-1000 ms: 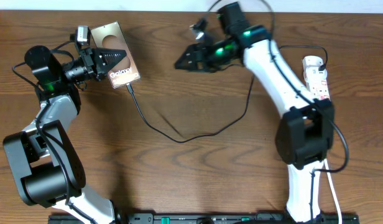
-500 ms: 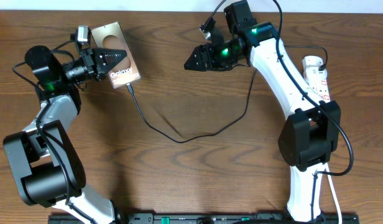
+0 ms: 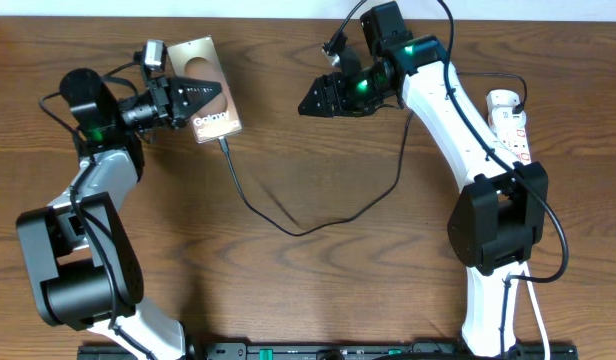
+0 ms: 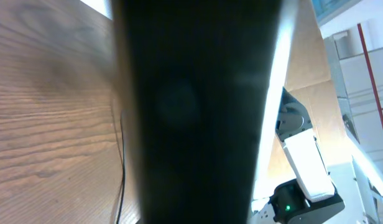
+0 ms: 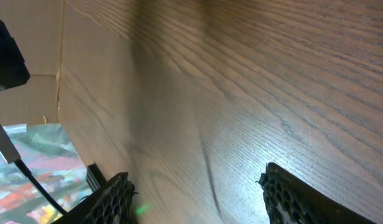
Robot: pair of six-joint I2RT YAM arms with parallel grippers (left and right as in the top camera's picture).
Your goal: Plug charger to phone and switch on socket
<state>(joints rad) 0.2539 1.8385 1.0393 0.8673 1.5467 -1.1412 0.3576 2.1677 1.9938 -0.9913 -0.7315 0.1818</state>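
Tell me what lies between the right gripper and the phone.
Overhead view: only bare table between the right gripper and the phone; the charger loops toward the arm bases, clear of that stretch.

A flat bronze-brown phone (image 3: pixel 200 58) with white "Galaxy" lettering sits at the table's upper left, tilted slightly, its face partly covered by the left gripper (image 3: pixel 191 92) clamped on it. A thin black charger cable (image 3: pixel 298 232) meets the phone's lower short edge, sags in a long loop across the middle of the table, then climbs toward the upper right. A narrow white power strip (image 3: pixel 509 118) with red marks lies lengthwise near the right edge, its lower part hidden.
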